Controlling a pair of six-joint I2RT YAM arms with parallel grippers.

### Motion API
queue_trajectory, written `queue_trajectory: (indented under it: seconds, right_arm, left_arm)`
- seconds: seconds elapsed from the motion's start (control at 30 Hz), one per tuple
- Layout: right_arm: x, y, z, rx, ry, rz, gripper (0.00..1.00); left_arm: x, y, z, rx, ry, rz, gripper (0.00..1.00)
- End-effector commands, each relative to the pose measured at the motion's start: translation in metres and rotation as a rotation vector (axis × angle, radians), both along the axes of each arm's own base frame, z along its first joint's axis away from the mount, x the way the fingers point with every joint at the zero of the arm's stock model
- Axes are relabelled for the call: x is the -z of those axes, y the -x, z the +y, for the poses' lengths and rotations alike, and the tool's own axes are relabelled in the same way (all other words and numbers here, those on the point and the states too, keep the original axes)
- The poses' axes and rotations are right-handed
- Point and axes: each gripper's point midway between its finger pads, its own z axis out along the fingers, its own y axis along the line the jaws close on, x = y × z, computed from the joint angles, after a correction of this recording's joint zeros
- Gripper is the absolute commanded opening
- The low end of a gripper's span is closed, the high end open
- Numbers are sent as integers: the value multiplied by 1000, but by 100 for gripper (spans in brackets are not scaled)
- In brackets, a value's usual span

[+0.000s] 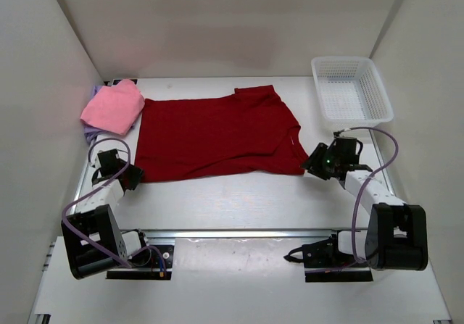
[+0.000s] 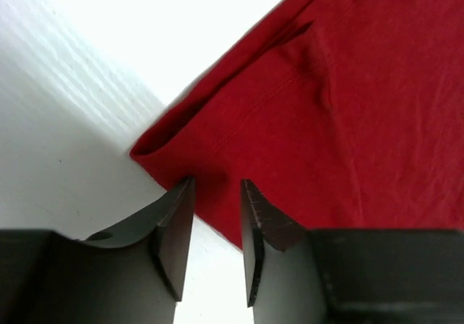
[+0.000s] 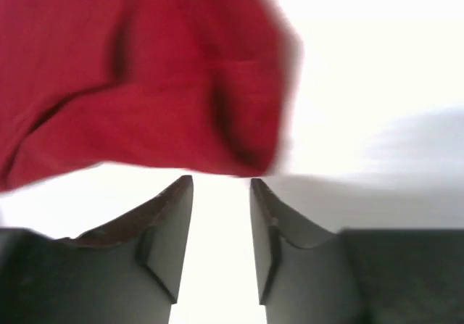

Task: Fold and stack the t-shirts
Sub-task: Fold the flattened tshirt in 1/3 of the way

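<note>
A dark red t-shirt (image 1: 217, 134) lies folded in half lengthwise across the middle of the table, neck to the right. At its near left corner (image 2: 304, 121) sits my left gripper (image 1: 133, 178), open, its tips just over the hem with nothing pinched between them (image 2: 217, 186). My right gripper (image 1: 313, 162) is open just off the shirt's near right corner (image 3: 145, 85); bare table shows between its fingers (image 3: 221, 183). A folded pink t-shirt (image 1: 112, 106) rests at the far left on top of a lavender t-shirt (image 1: 91, 130), of which only an edge shows.
A white lattice basket (image 1: 351, 88) stands at the far right corner. White walls close in the table on the left, back and right. Each arm's cable loops beside it near the table's front edge.
</note>
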Motion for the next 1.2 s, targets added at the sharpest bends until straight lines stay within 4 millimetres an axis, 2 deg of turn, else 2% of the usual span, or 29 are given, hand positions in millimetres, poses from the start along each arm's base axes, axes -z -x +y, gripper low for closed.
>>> queue_trajectory:
  seconds: [0.0, 0.07, 0.1, 0.17, 0.23, 0.3, 0.4, 0.57, 0.67, 0.7, 0.77, 0.87, 0.9, 1.1, 1.17]
  right_arm:
    - [-8, -19, -21, 88, -5, -92, 39]
    - [3, -14, -17, 67, 6, -60, 40]
    - [5, -14, -15, 56, 6, -67, 44]
    - [7, -13, -5, 20, -19, -78, 45]
    - [-3, -20, -2, 7, 5, -114, 34]
    - [-9, -24, -1, 6, 29, -128, 33]
    - [-8, -29, 3, -24, 37, -122, 41]
    - [9, -31, 4, -23, -4, -84, 44]
    - [11, -33, 9, -46, -20, -77, 35]
    - [16, -29, 12, -61, -33, -57, 33]
    - [15, -30, 14, -64, -34, -58, 15]
    - [13, -30, 7, -31, -18, -52, 0]
    - [10, -30, 7, -34, -15, -69, 0]
    - [3, -38, -30, 84, -12, -64, 0]
    - [3, -37, -33, 92, -41, -59, 0]
  left_arm:
    - [-7, -7, -2, -2, 22, -38, 43]
    - [0, -1, -4, 0, 37, -13, 43]
    - [4, -1, -5, 5, 42, -5, 43]
    - [11, 5, -4, -5, 32, 12, 44]
    - [14, 6, -5, -12, 38, 9, 43]
    - [19, 7, -4, -20, 37, 16, 42]
    - [24, 4, -6, -15, 50, 21, 33]
    - [31, 5, -6, -26, 61, 32, 17]
    - [24, -3, -7, -17, 57, 6, 5]
    - [23, -5, -6, -13, 51, -1, 4]
    - [22, -5, -5, -15, 37, 0, 0]
    - [22, -3, 0, -23, 24, 6, 0]
    - [21, -4, 1, -24, 20, 2, 0]
    - [14, -8, 4, -13, -9, -8, 0]
    - [11, -10, 2, -6, -13, -21, 0]
